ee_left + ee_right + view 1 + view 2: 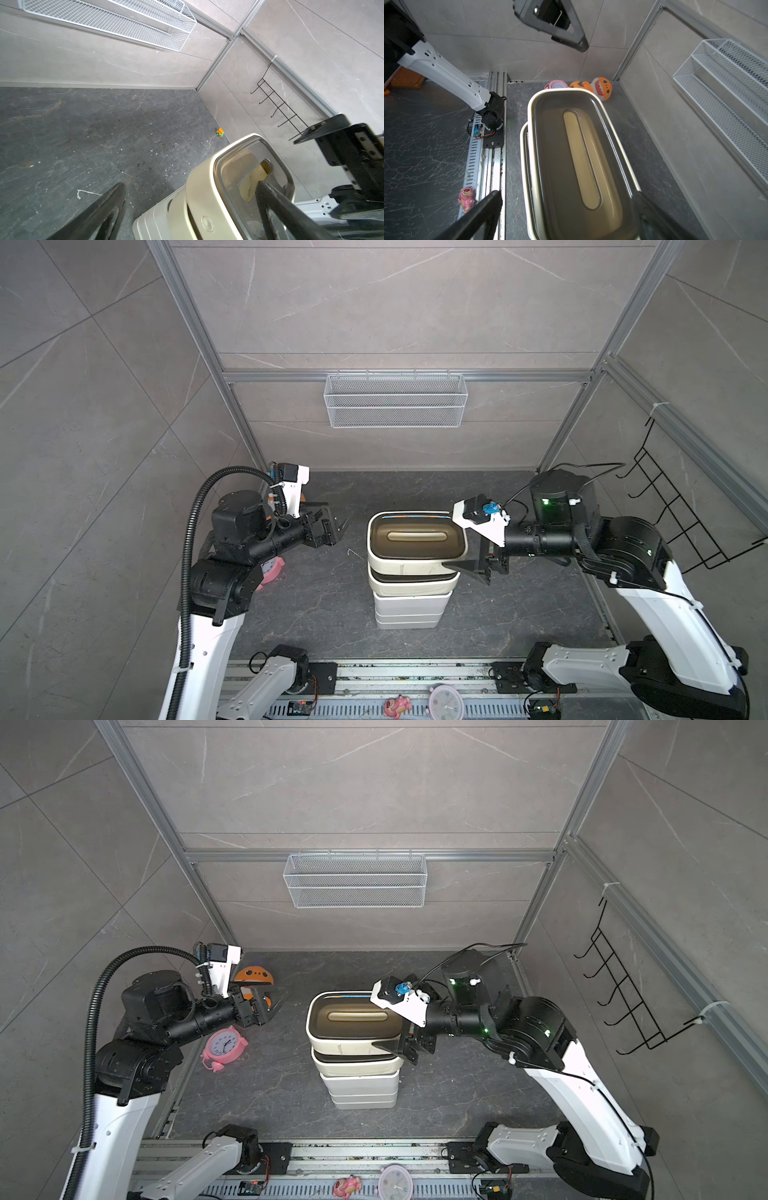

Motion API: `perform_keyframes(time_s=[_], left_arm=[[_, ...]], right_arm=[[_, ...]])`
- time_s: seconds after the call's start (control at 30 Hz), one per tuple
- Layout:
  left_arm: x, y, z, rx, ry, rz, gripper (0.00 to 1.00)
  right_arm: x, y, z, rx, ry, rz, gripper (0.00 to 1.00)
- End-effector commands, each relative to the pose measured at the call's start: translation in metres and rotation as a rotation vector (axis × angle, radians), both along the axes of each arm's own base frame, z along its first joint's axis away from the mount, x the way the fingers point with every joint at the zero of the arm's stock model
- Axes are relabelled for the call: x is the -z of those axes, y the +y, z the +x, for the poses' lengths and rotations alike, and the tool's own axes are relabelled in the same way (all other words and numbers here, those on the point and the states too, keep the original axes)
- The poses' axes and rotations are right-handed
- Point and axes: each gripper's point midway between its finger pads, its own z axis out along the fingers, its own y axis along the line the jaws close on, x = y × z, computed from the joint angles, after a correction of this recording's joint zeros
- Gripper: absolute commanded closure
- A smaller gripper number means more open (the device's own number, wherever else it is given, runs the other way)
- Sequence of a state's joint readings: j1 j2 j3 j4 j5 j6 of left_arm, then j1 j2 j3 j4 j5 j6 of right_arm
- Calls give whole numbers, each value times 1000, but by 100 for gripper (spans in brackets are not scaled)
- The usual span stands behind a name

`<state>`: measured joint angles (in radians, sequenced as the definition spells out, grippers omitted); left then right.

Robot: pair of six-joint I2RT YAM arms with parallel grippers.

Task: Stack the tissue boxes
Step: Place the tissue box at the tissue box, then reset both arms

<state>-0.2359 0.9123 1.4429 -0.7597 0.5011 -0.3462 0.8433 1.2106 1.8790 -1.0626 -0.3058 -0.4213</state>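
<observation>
Midway across the dark bench (316, 614) stands the stack of tissue boxes (409, 572). Its top box (415, 536) is rounded cream with a dark-brown slotted lid. A 2nd cream box (411, 577) sits directly under it, slightly offset, and white boxes (409, 610) form the base; how many, I cannot count.

My right arm rises from its base at the near right edge, bends at the elbow and runs its forearm roughly level toward the stack. My right tool (566, 194) stands at the right-hand end of the top box with its jaws spread wide, 1 finger on the near side of that end and 1 on the far side. The wrist view shows a clear gap at 1 finger. Whether the other touches the rim I cannot tell, but the tool grips nothing.

My left arm is folded, forearm aimed at the stack. My left tool (332, 526) hangs well apart from the boxes, jaws wide open and empty. A pink alarm clock (224, 1045) lies on the bench beneath that arm.
</observation>
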Motion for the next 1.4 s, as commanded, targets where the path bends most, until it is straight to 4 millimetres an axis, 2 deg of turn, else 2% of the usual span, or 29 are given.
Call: perform_keyframes(time_s=[0.0, 0.1, 0.2, 0.3, 0.43, 0.57, 0.67, 0.83, 0.9, 0.97, 1.03, 1.13, 1.27, 1.37], left_arm=[[6, 23, 0, -114, -24, 111, 0], [18, 55, 6, -277, -9, 240, 0], [43, 85, 15, -415, 55, 386, 0], [68, 102, 21, -488, 119, 471, 0], [98, 124, 23, -584, 183, 570, 0], [130, 151, 16, -692, 241, 659, 0], [154, 160, 11, -740, 277, 665, 0], [185, 172, 9, -803, 275, 662, 0], [195, 180, 7, -841, 262, 684, 0], [191, 191, 5, -891, 245, 697, 0], [189, 196, 6, -916, 213, 700, 0], [200, 194, 12, -905, 182, 671, 0], [228, 166, 38, -829, 95, 476, 0], [260, 172, 52, -886, 61, 464, 0]], right_arm=[[-32, -14, 18, 159, -48, 104, 0], [-35, -39, 69, 436, -26, 123, 0], [-42, -77, 110, 594, 63, 262, 0], [-45, -110, 134, 738, 87, 343, 0], [-23, -152, 165, 922, 166, 418, 0], [13, -182, 180, 1041, 232, 437, 0], [40, -197, 185, 1094, 283, 462, 0], [74, -231, 191, 1203, 345, 508, 0], [94, -247, 195, 1268, 351, 488, 0], [124, -262, 200, 1323, 398, 485, 0], [150, -269, 204, 1348, 447, 481, 0], [189, -282, 208, 1415, 456, 424, 0], [245, -301, 208, 1490, 362, 350, 0], [282, -299, 210, 1453, 303, 356, 0]])
